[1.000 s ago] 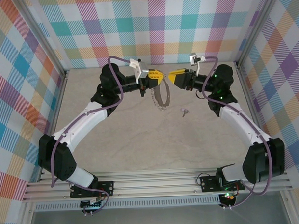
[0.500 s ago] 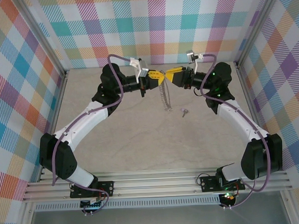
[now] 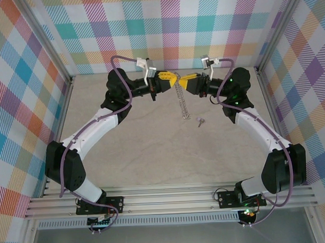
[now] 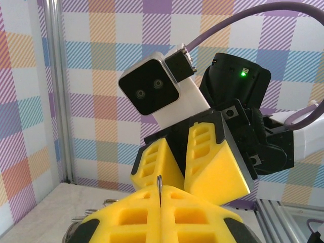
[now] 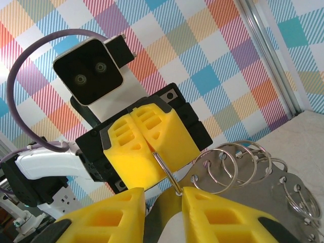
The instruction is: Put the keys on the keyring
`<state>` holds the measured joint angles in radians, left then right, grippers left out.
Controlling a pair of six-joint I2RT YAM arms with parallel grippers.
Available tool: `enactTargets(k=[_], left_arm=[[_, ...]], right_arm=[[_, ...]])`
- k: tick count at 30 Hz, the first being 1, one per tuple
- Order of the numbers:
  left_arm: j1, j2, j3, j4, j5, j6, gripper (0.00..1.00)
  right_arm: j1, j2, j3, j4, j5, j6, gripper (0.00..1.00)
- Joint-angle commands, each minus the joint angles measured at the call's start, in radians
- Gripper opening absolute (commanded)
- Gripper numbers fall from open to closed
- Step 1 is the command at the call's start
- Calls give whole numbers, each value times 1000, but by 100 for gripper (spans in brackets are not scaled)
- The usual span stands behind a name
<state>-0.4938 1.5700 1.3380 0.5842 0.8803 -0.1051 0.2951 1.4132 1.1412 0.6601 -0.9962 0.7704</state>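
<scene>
- My left pincer [image 3: 174,78] is clamped tight on the thin top wire of the keyring [image 3: 181,102] and holds it up over the far part of the table [image 3: 153,154].
- In the right wrist view, that wire runs from the closed yellow pads of my left pincer [image 5: 152,152] down into the gap of my right pincer [image 5: 164,197].
- My right pincer [image 3: 184,78] faces the left one tip to tip. Its pads stand a little apart on either side of the wire, not pressed on it.
- The keyring [image 5: 253,190] hangs below both pincers, its silvery loops fanned out along the rim.
- The key [image 3: 200,120] lies on the table near the ring's lower end, to its right, apart from both pincers.
</scene>
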Motion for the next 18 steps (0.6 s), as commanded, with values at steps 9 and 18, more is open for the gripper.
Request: enactTargets(k=[9, 18], left_arm=[[6, 3, 42, 40, 59, -18, 0], [7, -1, 49, 11, 65, -5, 0]], right_arm=[[6, 4, 35, 71, 19, 9, 26], [6, 21, 40, 108, 11, 34, 5]])
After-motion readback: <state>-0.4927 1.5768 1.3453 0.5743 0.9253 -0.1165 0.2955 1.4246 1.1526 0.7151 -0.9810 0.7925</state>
